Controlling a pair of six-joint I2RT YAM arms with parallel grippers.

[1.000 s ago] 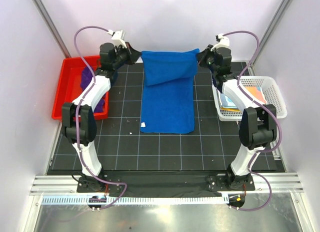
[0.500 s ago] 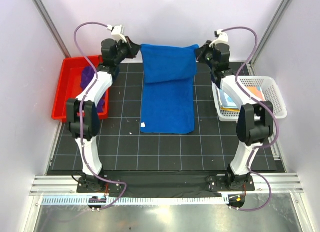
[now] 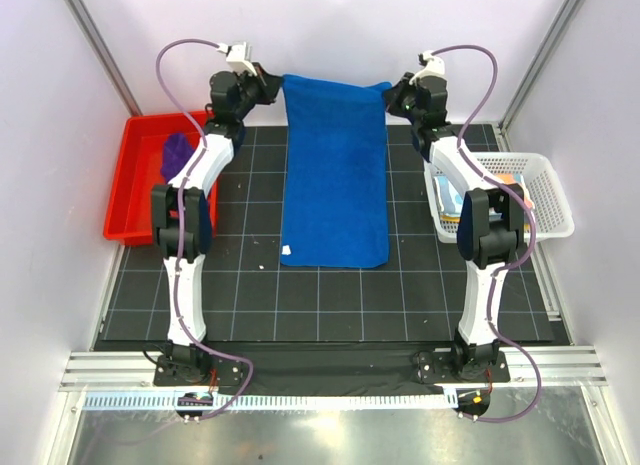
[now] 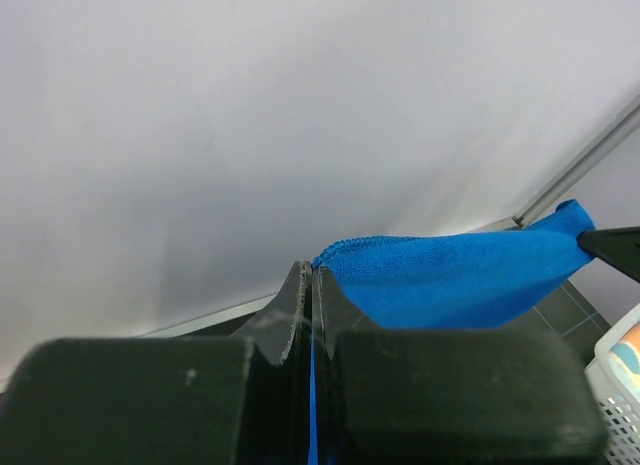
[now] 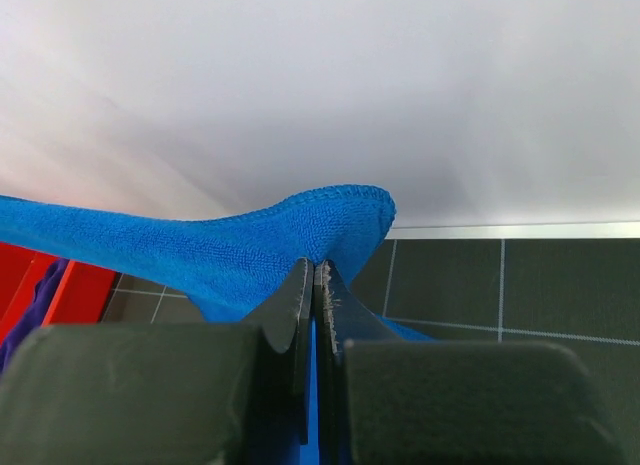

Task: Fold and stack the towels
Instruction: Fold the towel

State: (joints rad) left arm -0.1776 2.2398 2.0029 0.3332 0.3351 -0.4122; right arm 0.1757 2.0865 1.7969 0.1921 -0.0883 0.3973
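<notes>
Well, towel in hand: the royal blue terry towel [image 3: 335, 175] runs down the middle of the black gridded counter [image 3: 420, 285]. Its far edge is lifted off the surface and stretched straight between the two arms, and its near end lies flat on the grid.
Left arm: it reaches to the far side of the counter, and the left fingers [image 3: 277, 88] are pressed together on the towel's far-left corner. From the wrist camera the blue hem comes straight out of the closed tips, with no gap between them.
Right arm: it reaches out the same way, with the right fingers [image 3: 389, 93] pinched shut on the far-right corner. Its wrist camera shows a rounded blue corner poking up past the tips.
Height of the hold: both corners hang above the counter, close to the back wall and about level with each other.
Small white tab [image 3: 287, 250]: it sits against the towel's left edge, near the near corner.
Red plastic tray [image 3: 118, 200]: it sits at the counter's left edge, just beside the left arm.
Deep purple towel [image 3: 178, 153]: it lies bunched inside the tray, toward its far end.
White mesh basket [image 3: 548, 190]: it sits at the counter's right edge, partly hidden by the right arm.
Orange and pale cloth [image 3: 513, 188]: it lies inside the basket, and I can't make out how it is folded.
</notes>
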